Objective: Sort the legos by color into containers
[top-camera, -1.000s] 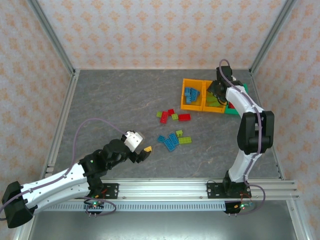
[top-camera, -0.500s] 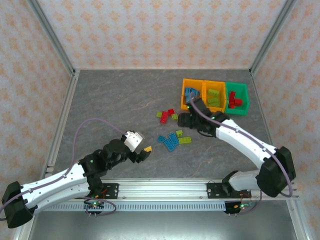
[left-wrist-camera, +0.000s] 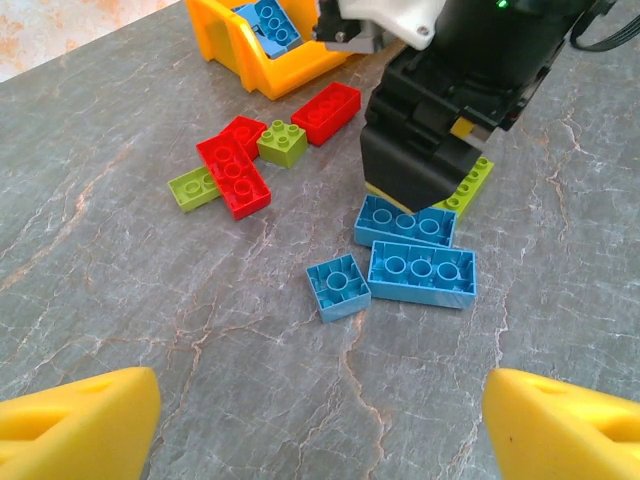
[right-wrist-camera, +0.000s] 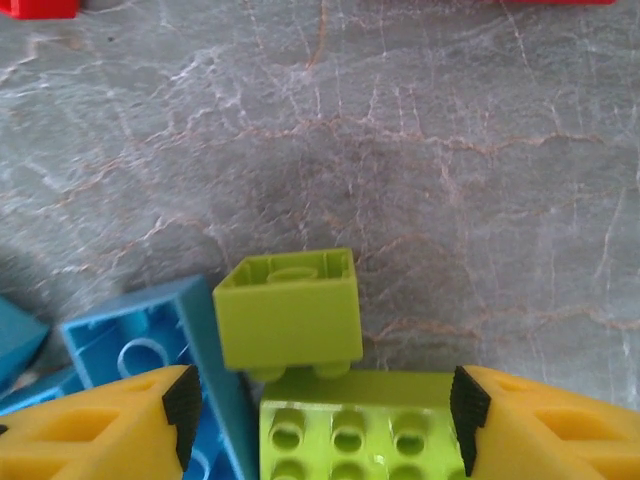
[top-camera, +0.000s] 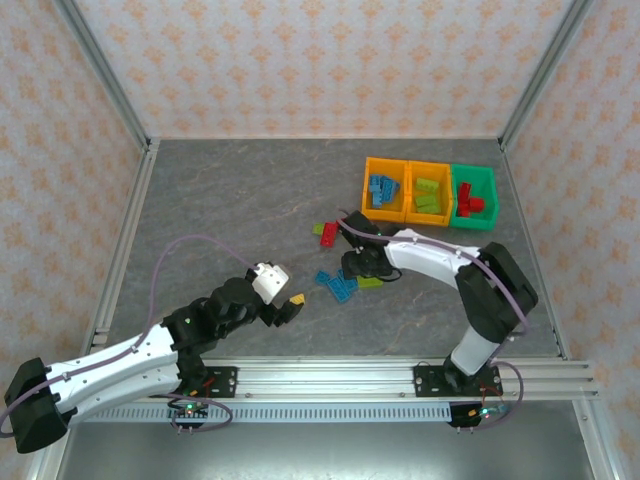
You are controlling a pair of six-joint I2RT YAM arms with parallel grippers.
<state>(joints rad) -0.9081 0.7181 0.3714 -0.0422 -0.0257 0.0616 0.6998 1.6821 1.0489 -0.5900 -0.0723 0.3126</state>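
Note:
Loose legos lie mid-table: red (top-camera: 328, 236), lime (top-camera: 324, 228) and blue (top-camera: 335, 283). My right gripper (top-camera: 355, 268) is down over this pile. In the right wrist view it (right-wrist-camera: 320, 410) stands open astride a long lime brick (right-wrist-camera: 350, 430), with a small upturned lime brick (right-wrist-camera: 290, 310) just ahead and a blue brick (right-wrist-camera: 150, 350) by the left finger. The containers stand in a row at the back right: an orange bin (top-camera: 368, 190) with blue bricks, an orange bin (top-camera: 447, 190) with lime ones and a green bin (top-camera: 490, 195) with red ones. My left gripper (top-camera: 283, 305) hovers open, empty, short of the pile.
From the left wrist, three blue bricks (left-wrist-camera: 422, 273) lie nearest, red (left-wrist-camera: 233, 172) and lime (left-wrist-camera: 282, 142) ones beyond, with the right gripper's black body (left-wrist-camera: 420, 150) over them. Metal posts and patterned walls fence the table. Bare grey table lies to the left (top-camera: 220, 200).
The right arm has swung from over the bins down to the pile, ending astride the long lime brick. The left arm has hardly moved.

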